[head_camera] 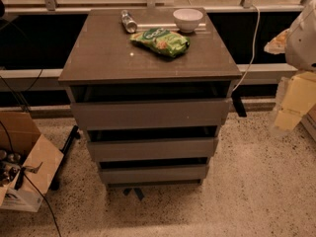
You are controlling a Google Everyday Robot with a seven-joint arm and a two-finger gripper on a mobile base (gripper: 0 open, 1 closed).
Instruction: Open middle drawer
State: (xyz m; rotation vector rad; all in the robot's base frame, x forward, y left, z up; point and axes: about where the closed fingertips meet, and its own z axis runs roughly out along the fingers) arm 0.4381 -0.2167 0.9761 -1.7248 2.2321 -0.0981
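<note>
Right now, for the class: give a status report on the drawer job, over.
End effector at right edge, apart from cabinet. Middle drawer untouched, inside not showing. Nothing blocks its front.

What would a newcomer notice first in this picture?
A grey-brown cabinet with three stacked drawer fronts fills the centre, and the middle drawer is the second front from the top. On the cabinet top, a green snack bag lies in front of a white bowl and a can lying on its side. The end effector hangs at the right edge, apart from the cabinet.
</note>
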